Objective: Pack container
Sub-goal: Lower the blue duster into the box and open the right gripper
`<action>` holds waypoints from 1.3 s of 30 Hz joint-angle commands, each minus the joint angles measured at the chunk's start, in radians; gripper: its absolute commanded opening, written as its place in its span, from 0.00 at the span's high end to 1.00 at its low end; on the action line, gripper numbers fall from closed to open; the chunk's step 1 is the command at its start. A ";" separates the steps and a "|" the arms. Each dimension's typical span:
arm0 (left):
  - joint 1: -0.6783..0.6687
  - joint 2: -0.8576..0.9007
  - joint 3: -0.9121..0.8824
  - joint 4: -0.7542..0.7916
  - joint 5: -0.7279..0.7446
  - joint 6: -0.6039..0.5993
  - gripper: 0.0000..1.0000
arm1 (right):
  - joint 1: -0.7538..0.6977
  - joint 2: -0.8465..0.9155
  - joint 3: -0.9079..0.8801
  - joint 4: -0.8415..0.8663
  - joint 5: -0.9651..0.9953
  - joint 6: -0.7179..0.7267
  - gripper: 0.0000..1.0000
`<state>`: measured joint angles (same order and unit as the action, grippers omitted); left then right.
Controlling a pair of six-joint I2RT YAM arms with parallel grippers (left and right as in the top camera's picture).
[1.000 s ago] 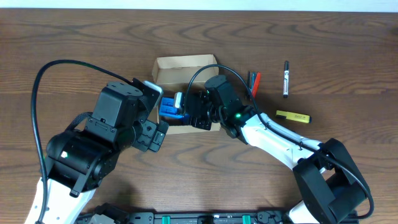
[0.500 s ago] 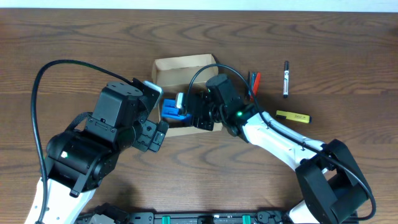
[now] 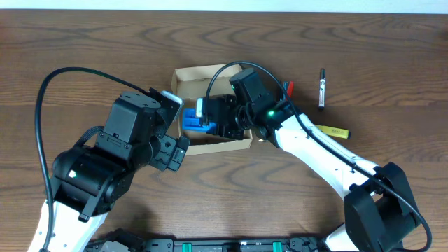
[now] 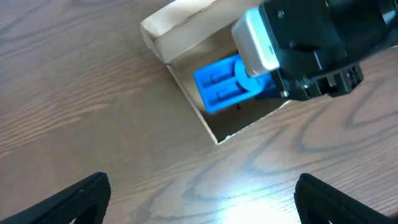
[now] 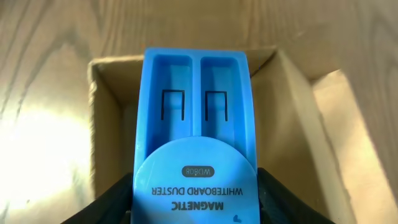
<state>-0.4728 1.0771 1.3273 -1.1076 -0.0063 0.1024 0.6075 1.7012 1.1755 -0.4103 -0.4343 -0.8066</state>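
Observation:
The container is a small tan cardboard box lying open at the table's middle, also in the left wrist view and the right wrist view. My right gripper is shut on a blue magnetic whiteboard duster and holds it above the box; the duster fills the right wrist view and shows in the left wrist view. My left gripper is open and empty over bare table in front of the box.
A black marker, a yellow highlighter and red and dark pens lie on the table right of the box. My left arm's bulk sits left of the box.
My right gripper has moved slightly upward with the duster, over the box. The left arm has not moved.

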 commanded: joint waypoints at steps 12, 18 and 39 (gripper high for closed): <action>0.003 0.001 0.005 -0.003 0.000 0.006 0.05 | -0.005 0.015 0.017 -0.021 -0.064 -0.136 0.67; 0.003 0.001 0.005 -0.003 0.000 0.006 0.05 | -0.005 0.052 0.017 -0.022 -0.064 -0.145 0.67; 0.003 0.001 0.005 -0.003 0.000 0.006 0.05 | -0.004 0.029 0.047 -0.026 -0.109 -0.079 0.30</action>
<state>-0.4728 1.0771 1.3273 -1.1076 -0.0063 0.1024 0.6075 1.7496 1.1835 -0.4343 -0.4938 -0.9138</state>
